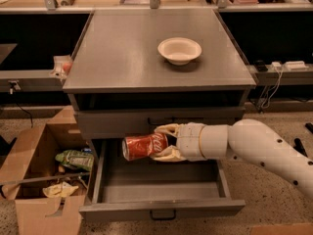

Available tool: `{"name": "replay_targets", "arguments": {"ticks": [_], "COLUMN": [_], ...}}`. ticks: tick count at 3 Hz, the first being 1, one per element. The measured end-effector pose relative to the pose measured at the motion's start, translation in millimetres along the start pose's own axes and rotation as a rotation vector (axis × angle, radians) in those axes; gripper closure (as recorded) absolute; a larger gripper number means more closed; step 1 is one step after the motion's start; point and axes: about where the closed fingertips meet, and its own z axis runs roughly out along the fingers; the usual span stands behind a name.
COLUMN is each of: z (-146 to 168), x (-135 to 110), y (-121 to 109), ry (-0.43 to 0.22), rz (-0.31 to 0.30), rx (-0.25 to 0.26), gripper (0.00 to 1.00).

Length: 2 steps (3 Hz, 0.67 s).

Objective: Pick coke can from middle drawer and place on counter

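The coke can (144,146) is red with white script and lies sideways in the air, held above the open middle drawer (161,185). My gripper (165,141) is shut on the can's right end, one finger above it and one below. The white arm reaches in from the right. The drawer floor is dark grey and bare, and its small dark bar handle is at the front. The counter (122,53) is the broad grey cabinet top above.
A white bowl (179,50) sits on the counter's right half. An open cardboard box (41,180) with a green packet and scraps stands on the floor to the left of the drawer. A tan bench with metal posts runs along the back.
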Motion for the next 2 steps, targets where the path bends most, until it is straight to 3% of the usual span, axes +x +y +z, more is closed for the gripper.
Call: {"name": "replay_targets", "arguments": {"ticks": [1, 2], "z": [0.0, -25.7], "x": [0.0, -10.9], "y": [0.0, -29.9], "ry": [0.000, 0.001], "rz": [0.000, 0.018], "rx": [0.000, 0.094], "gripper": [1.00, 1.00]}}
